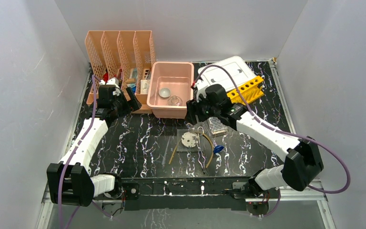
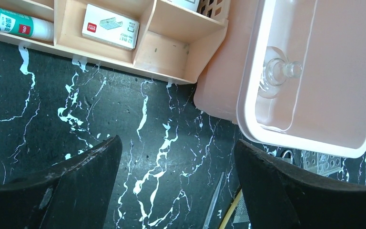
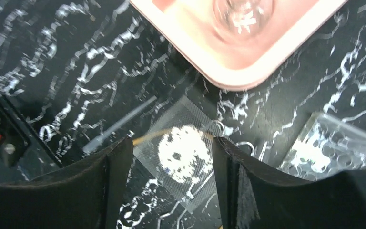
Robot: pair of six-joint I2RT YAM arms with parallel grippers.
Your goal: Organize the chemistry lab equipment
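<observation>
both grippers spread and empty beside the pink tub

the right gripper (image 1: 194, 112) hangs just off the near right corner of the pink tub (image 1: 171, 64). its jaws stand apart with nothing between them. in its wrist view the wire gauze square (image 3: 183, 155), white at the centre, lies on the table below the gap. a thin clear stick (image 3: 119, 125) lies beside the gauze, and the clear tube rack (image 3: 333, 148) is a little further off. inside the tub, a small white bowl (image 1: 164, 92) and a clear glass piece (image 1: 174, 101) sit close together towards the near wall.

the left gripper (image 2: 176, 148) is also spread wide and holds nothing. it is over the black marbled table (image 2: 76, 109), just in front of the peach mesh file holder (image 1: 119, 52) and near the tub's left corner. a glue stick (image 2: 14, 24) and a small white box (image 2: 110, 26) lie in the holder's tray.

between the arms, the yellow rubber tube (image 1: 173, 155) curves around the gauze, with the blue clip (image 1: 218, 149) by its right leg. the yellow tube rack (image 1: 248, 89) lies beyond the right arm, against the white lid (image 1: 226, 71), and the arm hides part of both.
</observation>
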